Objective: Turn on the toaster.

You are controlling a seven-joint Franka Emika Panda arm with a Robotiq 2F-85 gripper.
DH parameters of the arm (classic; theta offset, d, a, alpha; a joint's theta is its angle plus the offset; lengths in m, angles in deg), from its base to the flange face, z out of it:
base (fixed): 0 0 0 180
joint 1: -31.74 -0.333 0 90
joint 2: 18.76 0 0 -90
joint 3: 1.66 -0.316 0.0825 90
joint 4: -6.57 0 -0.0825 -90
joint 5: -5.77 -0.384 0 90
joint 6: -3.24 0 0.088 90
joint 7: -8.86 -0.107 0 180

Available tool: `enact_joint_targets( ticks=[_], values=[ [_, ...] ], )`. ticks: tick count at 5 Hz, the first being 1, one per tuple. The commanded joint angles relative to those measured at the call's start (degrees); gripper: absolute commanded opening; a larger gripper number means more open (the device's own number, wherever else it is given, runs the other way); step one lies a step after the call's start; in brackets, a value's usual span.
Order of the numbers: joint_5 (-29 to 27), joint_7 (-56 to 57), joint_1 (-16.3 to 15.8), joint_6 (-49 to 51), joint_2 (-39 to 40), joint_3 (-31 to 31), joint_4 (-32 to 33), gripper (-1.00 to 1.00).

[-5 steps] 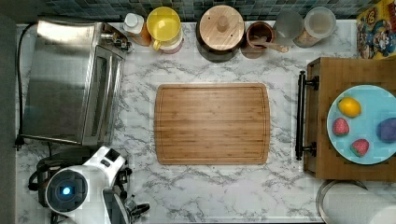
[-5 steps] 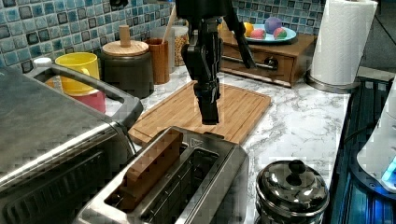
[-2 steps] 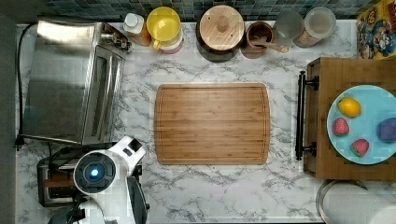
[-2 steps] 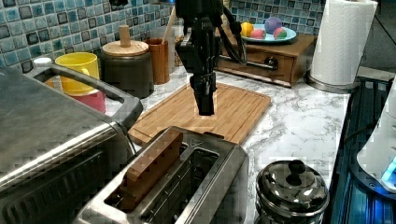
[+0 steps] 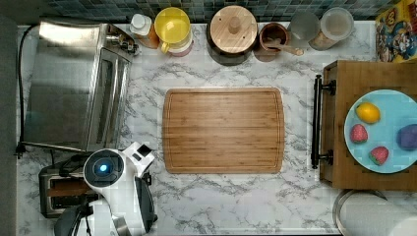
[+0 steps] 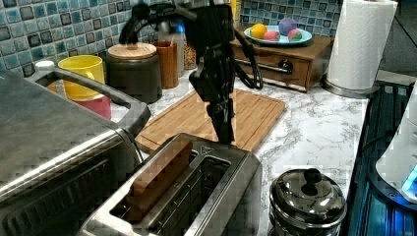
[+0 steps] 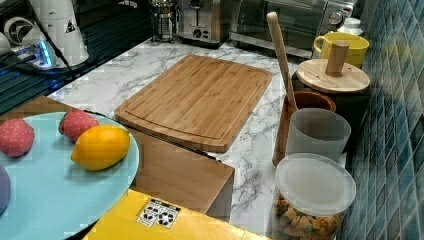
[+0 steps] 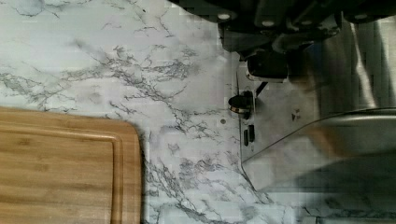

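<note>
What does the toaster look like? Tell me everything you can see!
The toaster is a small boxy one of brushed steel with two long slots on top. It stands upright on the marble counter, right beside the big toaster oven. In the left view a brown slice stands in one slot, poking above the top; the other slot looks empty. The gripper hangs over its far end, near the cutting board. In the right view its end face shows knobs and a slot for the lever.

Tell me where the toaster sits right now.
The toaster sits at the top view's lower left, just below the toaster oven, partly under the arm, with the gripper over its end.
</note>
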Motion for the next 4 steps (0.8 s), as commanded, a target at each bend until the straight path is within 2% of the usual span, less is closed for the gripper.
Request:
enact_joint_targets(
  ticks=[1,2,3,4],
  values=[
    [-3.24,0.91,-0.97,-3.01,-2.68,0.08,2.57,-1.0],
    [-3.59,2.46,-1.81,-3.08,-1.23,-1.59,3.29,-1.0],
    [-1.32,0.81,-1.82,-1.9,1.5,-2.83,2.46,-1.0],
    [0.64,-0.89,-0.7,-1.27,2.97,-3.21,2.15,-1.0]
  ],
)
